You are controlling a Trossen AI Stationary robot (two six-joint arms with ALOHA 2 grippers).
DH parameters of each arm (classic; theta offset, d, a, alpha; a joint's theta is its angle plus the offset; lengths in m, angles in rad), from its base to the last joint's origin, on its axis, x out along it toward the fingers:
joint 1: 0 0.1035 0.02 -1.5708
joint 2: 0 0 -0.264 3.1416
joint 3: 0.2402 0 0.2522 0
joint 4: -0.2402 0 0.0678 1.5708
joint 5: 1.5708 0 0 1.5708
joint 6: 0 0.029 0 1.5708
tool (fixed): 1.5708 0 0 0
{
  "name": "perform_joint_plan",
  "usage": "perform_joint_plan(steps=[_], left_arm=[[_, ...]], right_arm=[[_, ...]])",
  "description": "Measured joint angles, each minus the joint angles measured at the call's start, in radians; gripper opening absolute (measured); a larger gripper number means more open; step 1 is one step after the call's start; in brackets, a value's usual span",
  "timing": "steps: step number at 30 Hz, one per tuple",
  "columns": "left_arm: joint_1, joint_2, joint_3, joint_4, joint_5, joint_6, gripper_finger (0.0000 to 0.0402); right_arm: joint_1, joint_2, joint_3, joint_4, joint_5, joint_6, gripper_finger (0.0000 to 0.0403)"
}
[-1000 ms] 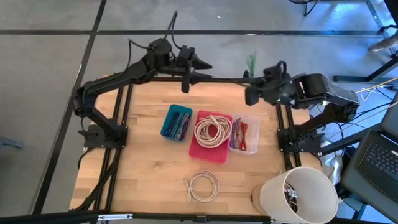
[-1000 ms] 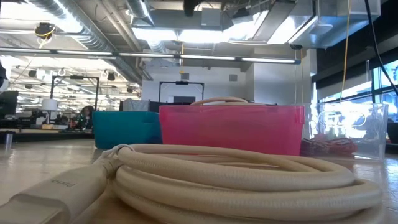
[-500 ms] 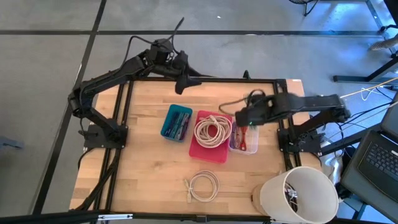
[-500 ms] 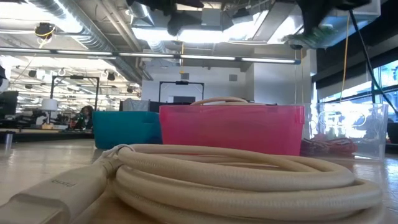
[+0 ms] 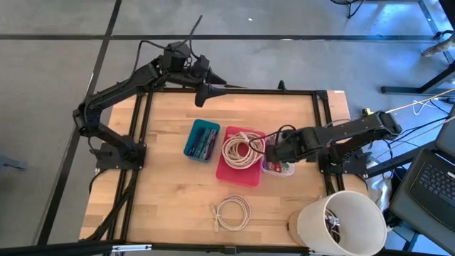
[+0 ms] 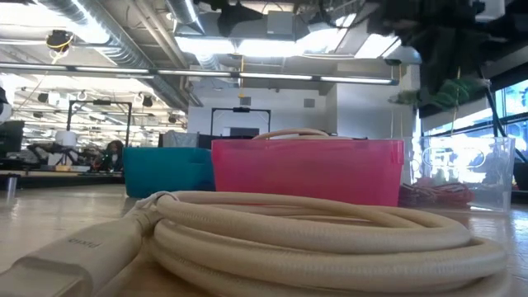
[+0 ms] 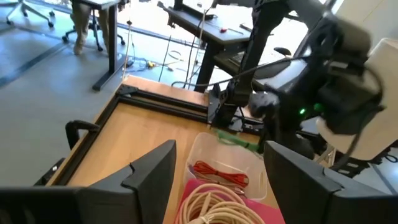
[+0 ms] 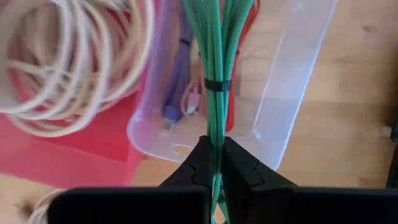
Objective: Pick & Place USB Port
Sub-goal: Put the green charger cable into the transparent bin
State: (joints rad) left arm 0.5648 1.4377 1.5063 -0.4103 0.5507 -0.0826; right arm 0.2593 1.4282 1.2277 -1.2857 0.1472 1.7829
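While the right gripper, pinched on the bundled green cable, hangs over the clear bin at the pink bin's three o'clock, the long bundle could drape across the rim when dropped; left gripper waits wide at twelve.

The table looked like pale matt wood, the clear bin glossy see-through plastic, the pink bin translucent plastic, and the cream cable finely woven fabric.
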Motion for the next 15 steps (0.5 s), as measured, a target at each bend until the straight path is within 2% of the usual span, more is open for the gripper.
perform_joint_plan(steps=[11,15], left_arm=[[0.0,-0.023,0.0,0.005,0.0,-0.007,0.0235],[-0.001,-0.023,0.0,0.008,0.0,-0.024,0.0235]], right_arm=[[-0.068,-0.002,-0.184,0.122,-0.059,-0.034,0.0012],[-0.095,-0.004,-0.239,0.217,-0.071,-0.071,0.0012]])
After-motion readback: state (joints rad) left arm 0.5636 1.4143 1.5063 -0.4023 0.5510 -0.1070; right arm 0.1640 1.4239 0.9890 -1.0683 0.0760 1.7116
